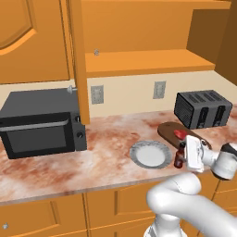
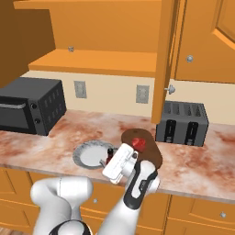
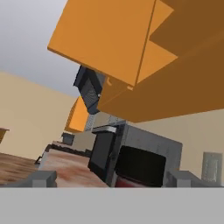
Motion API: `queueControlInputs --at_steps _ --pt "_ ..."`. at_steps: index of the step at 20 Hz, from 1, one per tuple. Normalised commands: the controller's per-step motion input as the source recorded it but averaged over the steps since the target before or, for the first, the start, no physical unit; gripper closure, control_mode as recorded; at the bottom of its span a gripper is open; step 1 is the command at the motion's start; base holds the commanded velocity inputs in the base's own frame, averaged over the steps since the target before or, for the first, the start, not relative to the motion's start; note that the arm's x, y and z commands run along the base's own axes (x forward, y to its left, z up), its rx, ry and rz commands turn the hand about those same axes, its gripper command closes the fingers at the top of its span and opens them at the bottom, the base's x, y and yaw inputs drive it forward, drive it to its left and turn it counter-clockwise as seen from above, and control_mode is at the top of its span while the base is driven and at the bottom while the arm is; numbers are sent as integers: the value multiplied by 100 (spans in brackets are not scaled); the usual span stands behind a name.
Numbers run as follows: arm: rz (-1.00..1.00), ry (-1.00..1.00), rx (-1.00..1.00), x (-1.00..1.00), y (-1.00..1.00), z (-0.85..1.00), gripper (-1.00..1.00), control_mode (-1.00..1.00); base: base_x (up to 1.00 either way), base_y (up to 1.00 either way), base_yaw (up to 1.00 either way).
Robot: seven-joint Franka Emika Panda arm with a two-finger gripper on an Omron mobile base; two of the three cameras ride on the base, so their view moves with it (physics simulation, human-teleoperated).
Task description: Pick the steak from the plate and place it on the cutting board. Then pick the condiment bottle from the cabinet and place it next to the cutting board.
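Red steak (image 1: pixel 179 134) lies on the dark cutting board (image 1: pixel 167 129); condiment bottle (image 1: pixel 178 159) stands upright beside it.

A black microwave (image 1: pixel 41 125) and a dark toaster (image 1: pixel 202 109) stand well apart on the marbled counter (image 1: pixel 69 166).

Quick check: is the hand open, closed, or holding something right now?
Hand: open, fingers apart either side of the condiment bottle, which stands on the counter, not gripped.

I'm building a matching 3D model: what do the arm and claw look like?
The arm is glossy white, built of fat rounded tube segments, with dark grey bands at the joints, clearest at the wrist. The claw has a boxy white body. Its two finger tips are small, blocky and grey. No cables or markings show.
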Motion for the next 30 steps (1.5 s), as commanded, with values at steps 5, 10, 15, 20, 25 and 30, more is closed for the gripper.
queueControlInputs --at_steps 5,10,15,20,25,30 --pt "0 4 -7 0 24 5 -100 -100 0 0 0" --pt "0 6 -5 -5 0 21 -100 -100 0 0 0" --pt "0 1 -5 -14 -32 25 -100 -100 0 0 0" --pt "0 0 -3 -16 -39 21 -100 -100 0 0 0" --pt "0 0 -2 -20 -36 31 -100 -100 0 0 0" --pt "-3 -2 -5 -35 -39 30 -100 -100 0 0 0"
